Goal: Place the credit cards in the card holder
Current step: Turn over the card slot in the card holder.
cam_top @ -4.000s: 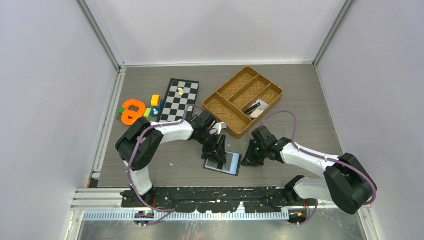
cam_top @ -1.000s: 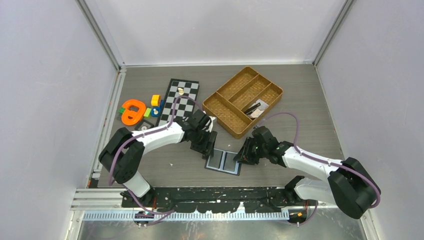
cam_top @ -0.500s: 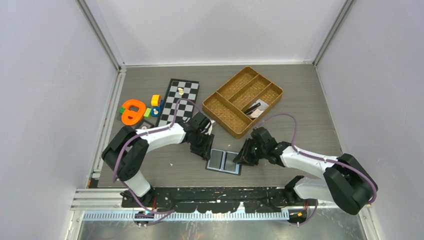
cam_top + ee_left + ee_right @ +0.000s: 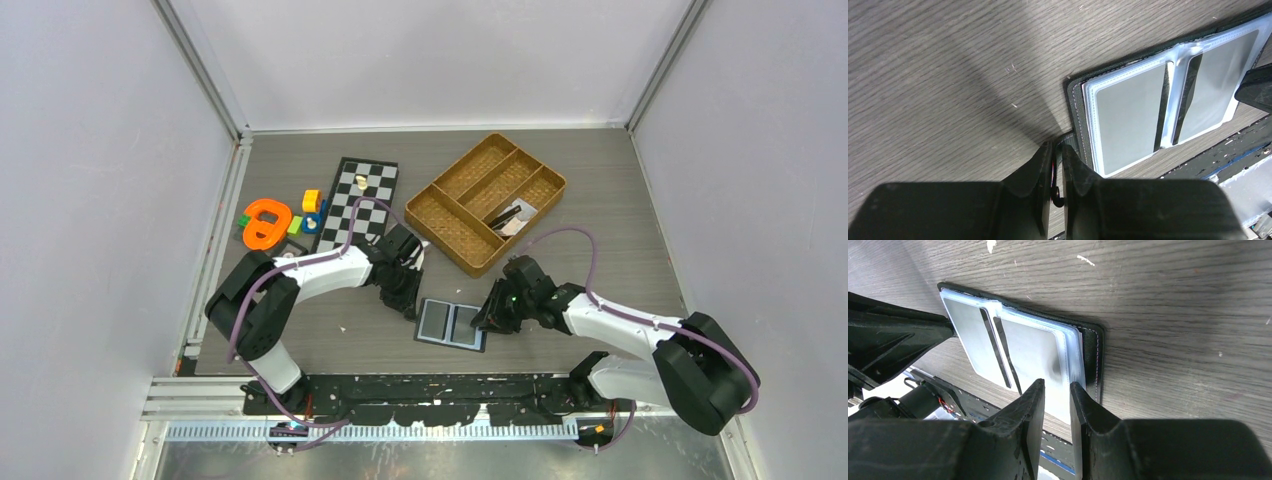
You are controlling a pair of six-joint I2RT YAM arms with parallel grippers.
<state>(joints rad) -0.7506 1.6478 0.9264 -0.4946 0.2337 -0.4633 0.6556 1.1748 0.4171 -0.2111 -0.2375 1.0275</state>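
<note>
- Holder (image 4: 452, 324): it lies open and flat on the table (image 4: 600, 200), near the front edge, with its clear sleeves facing up. Its long axis runs left to right, from one claw to the other.
- Left claw (image 4: 408, 298): it sits at the holder's left end, with its jaws narrowed to a slit. The holder's left edge reaches that slit, but I cannot tell whether anything is pinched.
- Right claw (image 4: 490, 318): it sits at the holder's right end, jaws narrow, with the edge of a clear sleeve between them. I judge that it grips the holder.
- Cards (image 4: 512, 216): these are small dark and whitish pieces in the near-right compartment of the tray (image 4: 450, 225). They are too small for me to count and lie well apart from the holder.
- Deciding relation: from the holder, the cards lie toward the far side of the table and slightly right, almost straight beyond the right claw. I judge the right arm the nearer one for the fetch. The left claw is placed to steady the holder's other end.
</note>
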